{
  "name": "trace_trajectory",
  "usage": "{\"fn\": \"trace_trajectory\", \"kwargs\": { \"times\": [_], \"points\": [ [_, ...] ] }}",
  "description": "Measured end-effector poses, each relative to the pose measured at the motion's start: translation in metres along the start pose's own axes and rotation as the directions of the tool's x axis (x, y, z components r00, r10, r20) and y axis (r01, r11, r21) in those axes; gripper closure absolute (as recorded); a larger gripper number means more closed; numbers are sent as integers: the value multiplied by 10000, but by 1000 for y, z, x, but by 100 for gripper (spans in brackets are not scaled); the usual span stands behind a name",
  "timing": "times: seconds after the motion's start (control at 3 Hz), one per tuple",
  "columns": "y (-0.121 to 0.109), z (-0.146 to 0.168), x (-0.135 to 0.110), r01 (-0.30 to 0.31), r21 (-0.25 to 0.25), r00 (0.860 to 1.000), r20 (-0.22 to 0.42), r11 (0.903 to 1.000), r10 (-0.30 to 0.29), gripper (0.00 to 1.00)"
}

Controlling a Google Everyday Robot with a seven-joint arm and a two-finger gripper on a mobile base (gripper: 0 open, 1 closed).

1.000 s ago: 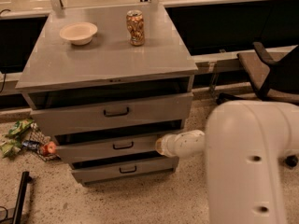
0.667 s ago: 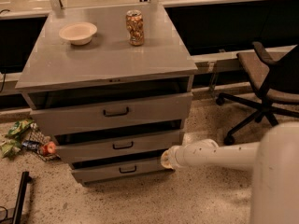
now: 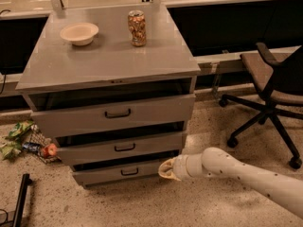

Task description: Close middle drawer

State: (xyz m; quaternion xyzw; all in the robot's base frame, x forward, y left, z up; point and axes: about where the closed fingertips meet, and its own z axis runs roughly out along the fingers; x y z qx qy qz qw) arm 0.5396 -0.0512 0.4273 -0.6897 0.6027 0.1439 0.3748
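The grey cabinet (image 3: 109, 65) has three drawers, each pulled out a little. The middle drawer (image 3: 90, 151) has a medium-height front and a small black handle (image 3: 124, 147); a dark gap shows above its front panel. My gripper (image 3: 165, 169) is at the end of the white arm (image 3: 246, 176), which reaches in from the lower right. It is seen in front of the right end of the bottom drawer (image 3: 94, 173), just below the middle drawer's right corner. It holds nothing that I can see.
A white bowl (image 3: 79, 33) and a can (image 3: 137, 28) stand on the cabinet top. A black office chair (image 3: 272, 86) is at the right. Snack bags and a red item (image 3: 28, 141) lie on the floor at the left, a black bar (image 3: 19, 200) at the lower left.
The gripper has drawn back from the middle drawer's right end. The bulky white arm has swung down and out of the lower right.
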Motion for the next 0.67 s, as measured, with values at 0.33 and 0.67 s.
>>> {"fn": "trace_trajectory", "kwargs": {
  "times": [0.33,0.67],
  "points": [
    [-8,-25,-68,393,1014,9757,2108,9941,-600,97],
    [-11,-22,-77,515,996,9741,2143,9937,-720,74]
  ]
}}
